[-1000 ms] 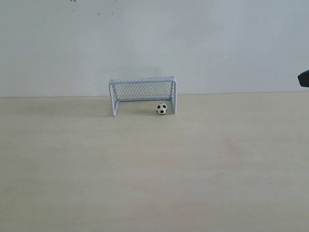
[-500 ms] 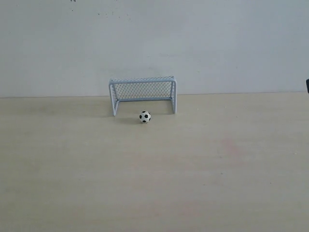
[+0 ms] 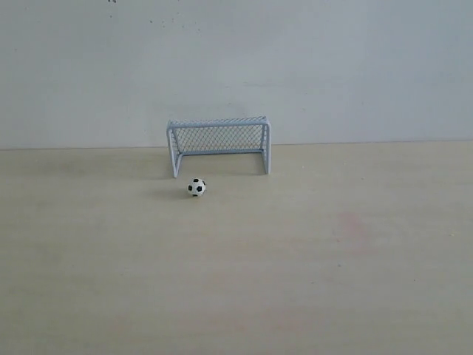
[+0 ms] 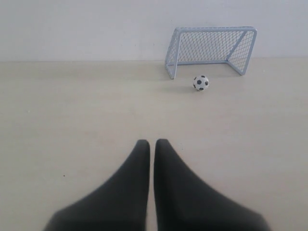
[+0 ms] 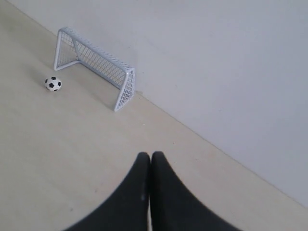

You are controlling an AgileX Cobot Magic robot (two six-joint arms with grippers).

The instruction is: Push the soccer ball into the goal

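Note:
The soccer ball (image 3: 196, 187) lies on the table outside the goal (image 3: 219, 142), just in front of the goal's left post. The left wrist view shows the ball (image 4: 201, 83) before the goal (image 4: 211, 48) mouth, far beyond my left gripper (image 4: 152, 142), which is shut with nothing in it. In the right wrist view the ball (image 5: 53, 84) sits off the goal (image 5: 96, 62)'s far end, well away from my right gripper (image 5: 150, 155), also shut and empty. Neither gripper appears in the exterior view.
The pale wooden table (image 3: 310, 266) runs back to a plain white wall (image 3: 355, 66) right behind the goal. A faint pinkish stain (image 3: 353, 222) marks the tabletop at the right.
The ball has rolled out from the goal's right post, leftward and toward the front. The dark arm part at the exterior view's right edge has left the frame.

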